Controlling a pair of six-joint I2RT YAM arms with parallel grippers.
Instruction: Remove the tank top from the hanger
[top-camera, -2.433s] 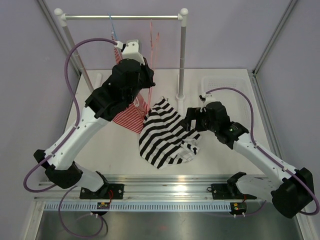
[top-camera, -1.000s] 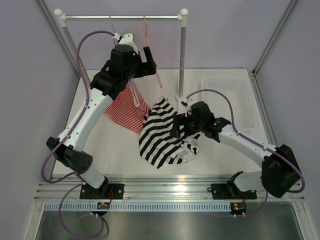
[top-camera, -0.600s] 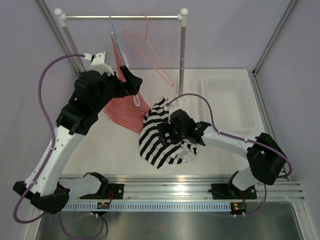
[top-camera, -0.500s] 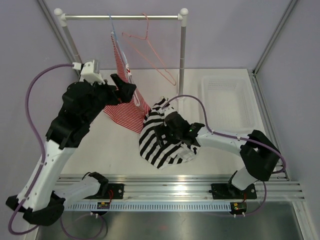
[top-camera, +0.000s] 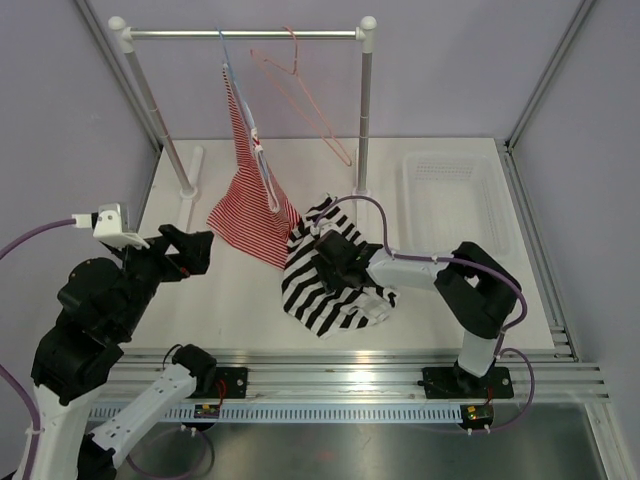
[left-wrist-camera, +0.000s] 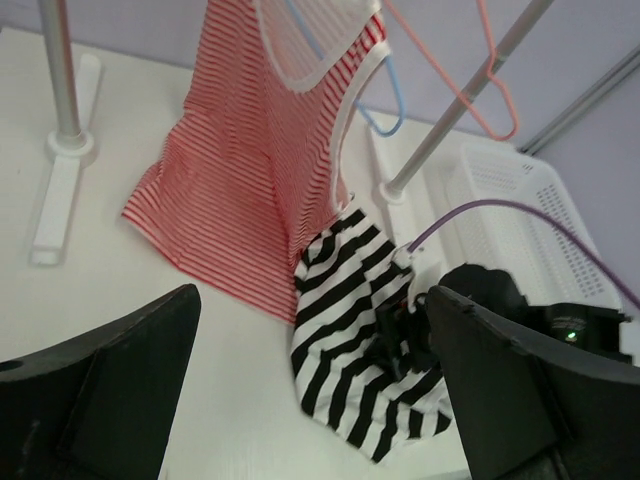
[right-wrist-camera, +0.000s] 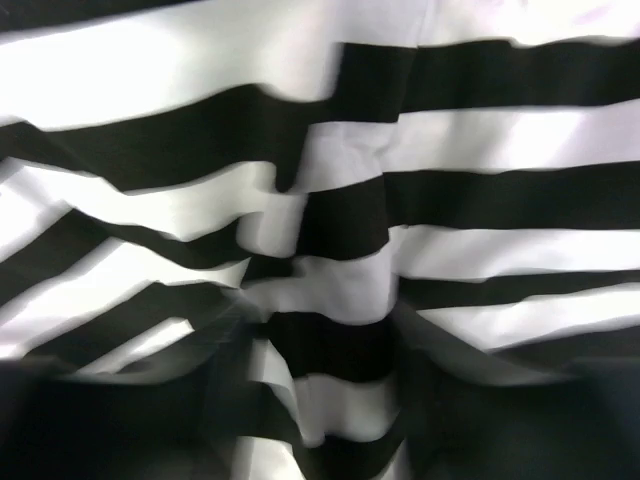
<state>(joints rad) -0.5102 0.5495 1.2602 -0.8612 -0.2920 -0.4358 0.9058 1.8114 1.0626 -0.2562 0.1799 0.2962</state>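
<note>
Left pincer (top-camera: 190, 250) withdrawn, agape; right pincer (top-camera: 327, 252) on tank top (top-camera: 315, 300) beside basket (top-camera: 460, 200)

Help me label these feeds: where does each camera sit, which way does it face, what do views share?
Top external: above and behind the bases, looking down at the table; both arms show.
Left wrist: on the raised left arm, facing forward-down; its dark fingers at bottom corners.
Right wrist: close against the tank top; stripes fill it.
Shared: top and left wrist both show tank top and bare hanger.
</note>
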